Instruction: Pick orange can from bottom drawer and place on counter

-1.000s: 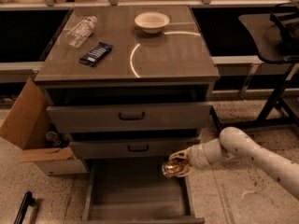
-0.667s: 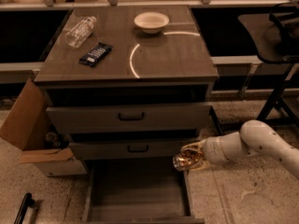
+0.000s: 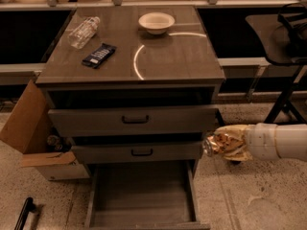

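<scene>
My gripper (image 3: 221, 145) is shut on the orange can (image 3: 218, 143), held on its side with the silver end pointing left. It hangs in the air to the right of the cabinet, level with the middle drawer and clear of the bottom drawer (image 3: 142, 195). The bottom drawer is pulled far out and its flat grey floor is bare. The counter (image 3: 168, 56) is above and to the left of the can, with a bright curved light reflection on it.
On the counter lie a clear plastic bottle (image 3: 83, 31), a dark snack packet (image 3: 99, 55) and a white bowl (image 3: 156, 22). The two handled drawers above stand partly open. A cardboard box (image 3: 33, 133) sits at the left, a black chair (image 3: 288, 47) at the right.
The gripper has moved well up and a little right with the can, away from the drawer fronts. The arm has drawn back toward the right edge.
</scene>
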Action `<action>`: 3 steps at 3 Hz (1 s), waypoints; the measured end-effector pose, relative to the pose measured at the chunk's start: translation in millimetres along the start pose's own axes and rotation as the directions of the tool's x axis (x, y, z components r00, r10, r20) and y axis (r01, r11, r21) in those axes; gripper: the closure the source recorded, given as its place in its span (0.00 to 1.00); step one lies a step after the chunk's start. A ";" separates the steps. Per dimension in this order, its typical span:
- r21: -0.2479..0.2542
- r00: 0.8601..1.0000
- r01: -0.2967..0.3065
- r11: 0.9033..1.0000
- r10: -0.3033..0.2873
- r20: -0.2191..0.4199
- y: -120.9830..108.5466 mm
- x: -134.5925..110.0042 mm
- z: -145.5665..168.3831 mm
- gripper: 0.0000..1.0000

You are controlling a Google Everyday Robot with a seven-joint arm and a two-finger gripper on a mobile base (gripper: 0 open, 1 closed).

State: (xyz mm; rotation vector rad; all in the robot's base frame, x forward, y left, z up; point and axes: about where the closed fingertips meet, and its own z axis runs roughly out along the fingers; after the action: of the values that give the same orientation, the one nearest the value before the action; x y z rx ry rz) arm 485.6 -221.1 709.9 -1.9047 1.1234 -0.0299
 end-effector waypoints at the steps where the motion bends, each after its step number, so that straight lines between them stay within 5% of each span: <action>1: 0.000 1.000 0.001 1.000 -0.001 0.001 -0.3 -0.3 0.5 1.00; 2: 0.031 1.000 -0.009 0.999 0.008 0.024 -32.5 7.3 -7.4 1.00; 3: 0.090 0.997 -0.026 0.996 0.019 0.076 -93.0 16.5 -20.8 1.00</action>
State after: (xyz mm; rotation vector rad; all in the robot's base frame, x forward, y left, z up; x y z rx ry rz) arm 550.4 -229.7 781.1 -1.7982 1.0747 0.0032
